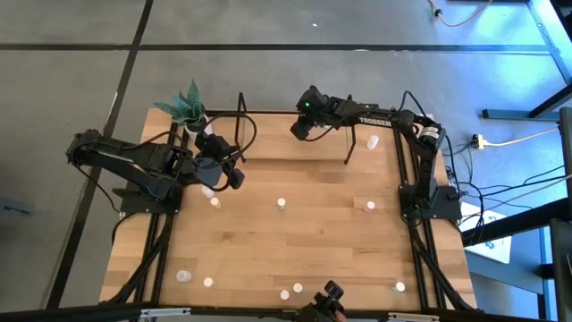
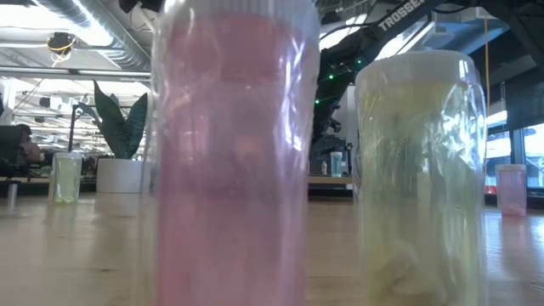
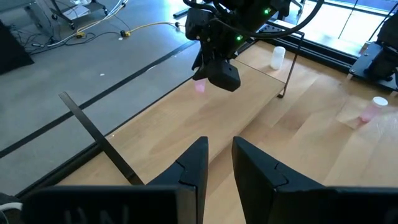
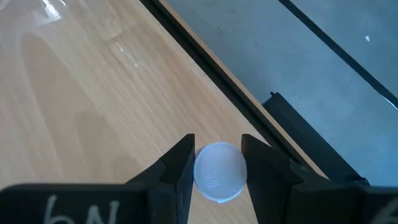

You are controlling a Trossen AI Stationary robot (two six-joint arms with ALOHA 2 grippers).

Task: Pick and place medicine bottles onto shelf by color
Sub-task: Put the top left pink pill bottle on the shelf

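The shelf (image 1: 313, 148) stands along the table's far edge, a wooden board with black end frames. My right gripper (image 1: 302, 128) is over the board's far part, shut on a pink medicine bottle (image 3: 200, 86) with a pale cap. A white bottle (image 1: 374, 140) stands on the table beyond the board's right end. My left gripper (image 1: 234, 177) hovers above the table near the shelf's left frame. Its fingers (image 3: 198, 162) stand a little apart with nothing between them. Several other bottles stand upright on the tabletop. My right gripper pinches the bottle's capped top (image 4: 217, 180) between its two fingers, one on each side of the round cap. The fingers slant down from the table's right. The pink body shows upright below them by the board's far edge; whether its bottom touches the board, I cannot tell.
A potted plant (image 1: 188, 107) stands at the far left corner beside the shelf. Loose bottles stand mid-table (image 1: 281, 204), (image 1: 369, 206), (image 1: 214, 203) and along the near edge (image 1: 207, 282), (image 1: 399, 286). A pink bottle (image 2: 234, 153) and a yellowish one (image 2: 421, 170) fill the low view.
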